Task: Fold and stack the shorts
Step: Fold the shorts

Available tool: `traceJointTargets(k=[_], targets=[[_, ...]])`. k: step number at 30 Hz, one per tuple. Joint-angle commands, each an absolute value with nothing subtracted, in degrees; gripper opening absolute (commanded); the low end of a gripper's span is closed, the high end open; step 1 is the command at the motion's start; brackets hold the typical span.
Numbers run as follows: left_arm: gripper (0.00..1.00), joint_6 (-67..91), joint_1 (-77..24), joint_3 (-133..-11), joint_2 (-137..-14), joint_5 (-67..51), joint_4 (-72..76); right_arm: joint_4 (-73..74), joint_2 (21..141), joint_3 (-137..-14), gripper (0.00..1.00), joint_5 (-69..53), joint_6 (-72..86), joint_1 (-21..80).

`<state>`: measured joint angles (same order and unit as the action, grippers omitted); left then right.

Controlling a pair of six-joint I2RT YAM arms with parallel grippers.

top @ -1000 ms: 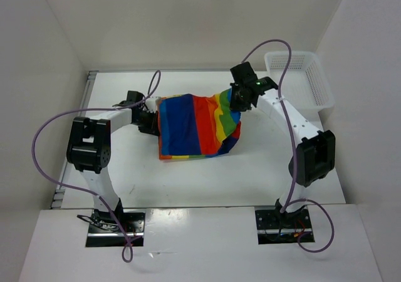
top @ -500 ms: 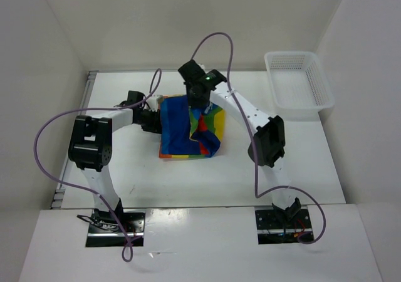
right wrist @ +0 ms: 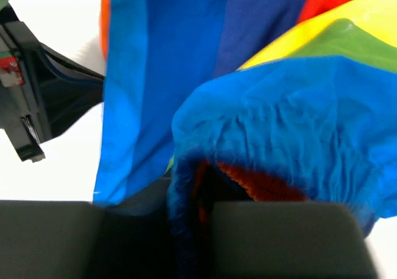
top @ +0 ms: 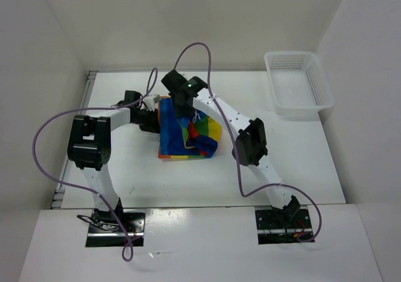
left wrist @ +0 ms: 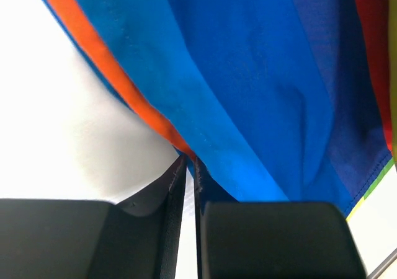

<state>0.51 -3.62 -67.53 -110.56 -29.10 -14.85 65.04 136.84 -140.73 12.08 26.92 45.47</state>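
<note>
The rainbow-striped shorts (top: 188, 135) lie in the middle of the table, the right half folded over toward the left. My right gripper (top: 183, 106) is above their far left part, starting to open on the gathered blue waistband (right wrist: 205, 186), which shows orange inside. My left gripper (top: 152, 117) is at the shorts' left edge. Its jaws stand almost closed and pinch the blue and orange hem (left wrist: 186, 158). The blue stripes (left wrist: 248, 93) fill the left wrist view. The drawstring (top: 196, 115) shows as a small white bit near the right gripper.
A white mesh basket (top: 299, 84) stands at the back right of the table. The left arm's gripper (right wrist: 25, 124) shows at the left edge of the right wrist view. Purple cables loop above both arms.
My right gripper has carried the right side of the shorts leftward across the table, folding it over the left half. The left gripper has stayed at the left edge.
</note>
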Motion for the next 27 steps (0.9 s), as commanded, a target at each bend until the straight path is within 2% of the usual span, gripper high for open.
traceJointTargets(k=[1, 2, 3, 5, 11, 13, 14, 15, 17, 18, 20, 24, 25, 27], targets=[[0.16, 0.00, -2.64, -67.85, -112.76, -28.56, -16.35, 66.36, 138.95, -146.24, 0.30, 8.81, 26.37, 46.41], [0.16, 0.00, -1.94, -67.85, -112.76, -28.56, -16.87, 66.36, 138.95, -147.21, 0.73, 7.57, 26.37, 47.10], [0.16, 0.00, -1.93, -68.37, -112.76, -28.56, -16.87, 65.49, 138.96, -148.70, 0.82, 6.25, 25.85, 47.89], [0.16, 0.00, -1.23, -68.38, -112.76, -28.56, -17.40, 64.95, 139.57, -150.37, 0.95, 4.49, 25.84, 48.68], [0.16, 0.00, 0.43, -70.22, -112.15, -29.09, -18.63, 64.95, 135.97, -152.58, 0.98, 10.53, 27.07, 48.69], [0.16, 0.00, 0.44, -70.75, -111.63, -29.09, -19.24, 64.95, 133.61, -151.62, 0.89, 11.60, 27.68, 48.16], [0.16, 0.00, 0.44, -71.27, -111.62, -29.09, -19.25, 64.34, 132.81, -150.31, 0.75, 12.82, 27.69, 48.16], [0.16, 0.00, 0.44, -71.80, -111.01, -29.09, -20.03, 63.38, 132.02, -149.34, 0.38, 13.62, 28.47, 48.16], [0.15, 0.00, 0.97, -71.81, -109.87, -28.56, -20.04, 62.32, 129.13, -145.92, 0.08, 15.46, 29.18, 48.16], [0.15, 0.00, 0.97, -72.68, -108.47, -27.78, -21.17, 61.44, 127.98, -144.33, 0.00, 17.03, 29.96, 48.16], [0.15, 0.00, 1.58, -74.79, -106.80, -26.38, -23.19, 58.03, 123.26, -136.73, 0.00, 17.05, 29.97, 46.06], [0.15, 0.00, 1.06, -78.13, -102.84, -26.37, -26.80, 50.29, 113.84, -117.81, 0.00, 8.63, 30.84, 41.23], [0.15, 0.00, 0.36, -79.00, -102.83, -26.37, -27.85, 49.14, 112.17, -111.16, 0.01, 8.00, 30.85, 39.65], [0.14, 0.00, -2.96, -81.11, -102.14, -25.85, -31.63, 47.12, 107.59, -105.93, 0.09, 6.86, 32.87, 37.89]])
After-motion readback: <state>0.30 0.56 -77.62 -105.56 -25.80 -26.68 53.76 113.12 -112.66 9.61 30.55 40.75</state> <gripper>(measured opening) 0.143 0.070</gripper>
